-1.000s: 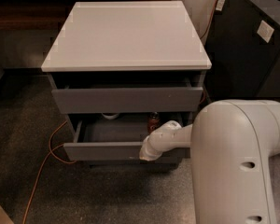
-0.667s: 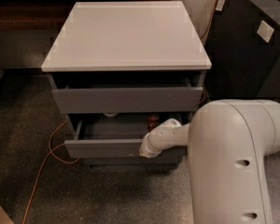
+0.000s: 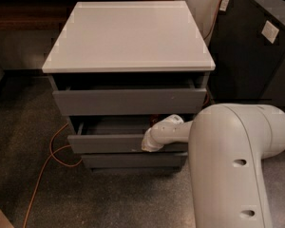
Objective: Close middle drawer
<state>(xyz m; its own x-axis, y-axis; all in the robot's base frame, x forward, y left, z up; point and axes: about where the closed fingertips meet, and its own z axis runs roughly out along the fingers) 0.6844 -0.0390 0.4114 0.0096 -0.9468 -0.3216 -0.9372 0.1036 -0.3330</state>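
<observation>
Middle drawer [image 3: 109, 144] partly out below the desk [image 3: 128, 37] front edge, interior dark, contents probably hidden. Gripper [image 3: 150, 145] against its front panel, right of centre; can't tell its grip state.

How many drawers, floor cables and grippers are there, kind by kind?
Drawers: 3 (top drawer, middle drawer, bottom drawer)
Orange cable on the floor: 1
Gripper: 1, at the front panel of the middle drawer
Total: 5
</observation>
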